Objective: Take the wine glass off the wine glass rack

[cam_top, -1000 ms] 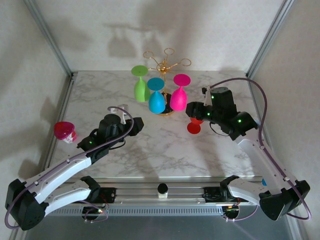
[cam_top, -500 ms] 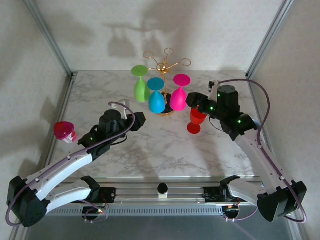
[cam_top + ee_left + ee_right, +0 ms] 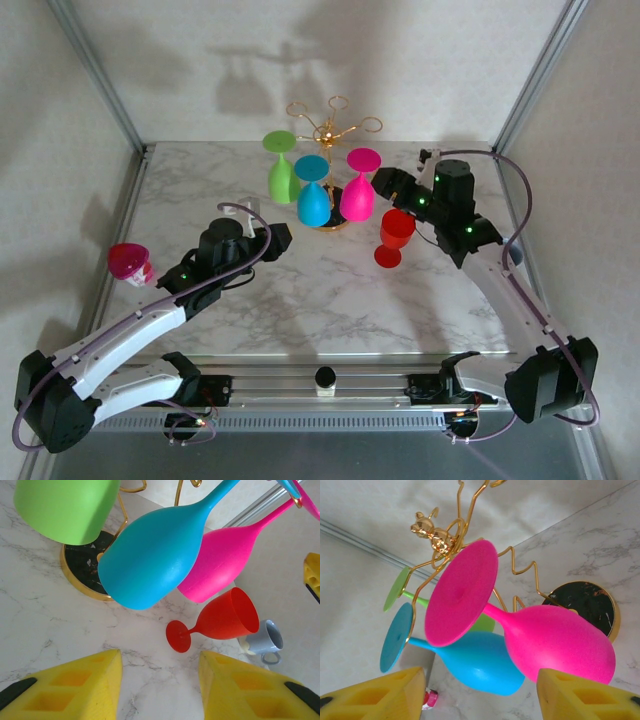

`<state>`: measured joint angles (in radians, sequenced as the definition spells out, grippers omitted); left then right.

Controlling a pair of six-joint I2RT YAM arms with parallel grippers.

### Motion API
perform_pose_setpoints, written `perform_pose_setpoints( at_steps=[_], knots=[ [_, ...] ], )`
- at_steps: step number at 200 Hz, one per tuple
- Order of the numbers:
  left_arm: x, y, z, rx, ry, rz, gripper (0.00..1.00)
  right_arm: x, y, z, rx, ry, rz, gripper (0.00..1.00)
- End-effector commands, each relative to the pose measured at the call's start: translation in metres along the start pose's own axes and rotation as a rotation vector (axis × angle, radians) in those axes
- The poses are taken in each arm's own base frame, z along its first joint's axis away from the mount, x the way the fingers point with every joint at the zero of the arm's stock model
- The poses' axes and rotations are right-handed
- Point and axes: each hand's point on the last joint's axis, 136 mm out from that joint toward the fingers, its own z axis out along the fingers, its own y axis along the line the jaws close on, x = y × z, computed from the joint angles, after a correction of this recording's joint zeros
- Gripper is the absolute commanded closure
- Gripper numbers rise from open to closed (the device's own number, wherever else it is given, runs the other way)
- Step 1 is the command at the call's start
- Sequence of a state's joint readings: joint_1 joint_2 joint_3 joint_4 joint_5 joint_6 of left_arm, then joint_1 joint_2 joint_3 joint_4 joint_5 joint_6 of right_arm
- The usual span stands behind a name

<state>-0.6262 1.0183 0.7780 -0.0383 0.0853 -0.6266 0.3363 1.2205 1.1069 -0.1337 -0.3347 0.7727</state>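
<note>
Where red glass [image 3: 393, 236] stands (upright), open marble [image 3: 300, 295] around, rack [image 3: 326, 130] behind

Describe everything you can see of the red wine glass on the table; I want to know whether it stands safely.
The red wine glass looks like opaque matte plastic, one colour throughout, with a flared open bowl, a short stem and a round flat foot. It stands upright, mouth up, on the white marble tabletop, off the gold wire rack and just right of its black base. The pink wine glass hanging upside down is close beside it, seemingly not touching. Only the tabletop touches it, and it looks intact.
</note>
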Motion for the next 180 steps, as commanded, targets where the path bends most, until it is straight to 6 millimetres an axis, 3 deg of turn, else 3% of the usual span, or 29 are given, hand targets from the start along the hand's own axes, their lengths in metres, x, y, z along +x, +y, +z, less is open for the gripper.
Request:
perform_pose_setpoints(
  at_steps=[1, 180],
  knots=[
    [-0.016, -0.006, -0.002, 0.002, -0.042, 0.019, 0.55, -0.020, 0.016, 0.000, -0.074, -0.049, 0.010, 0.43],
    [-0.016, 0.001, 0.000, -0.029, -0.051, 0.028, 0.56, -0.043, 0.015, 0.030, -0.110, -0.067, 0.047, 0.54]
  ],
)
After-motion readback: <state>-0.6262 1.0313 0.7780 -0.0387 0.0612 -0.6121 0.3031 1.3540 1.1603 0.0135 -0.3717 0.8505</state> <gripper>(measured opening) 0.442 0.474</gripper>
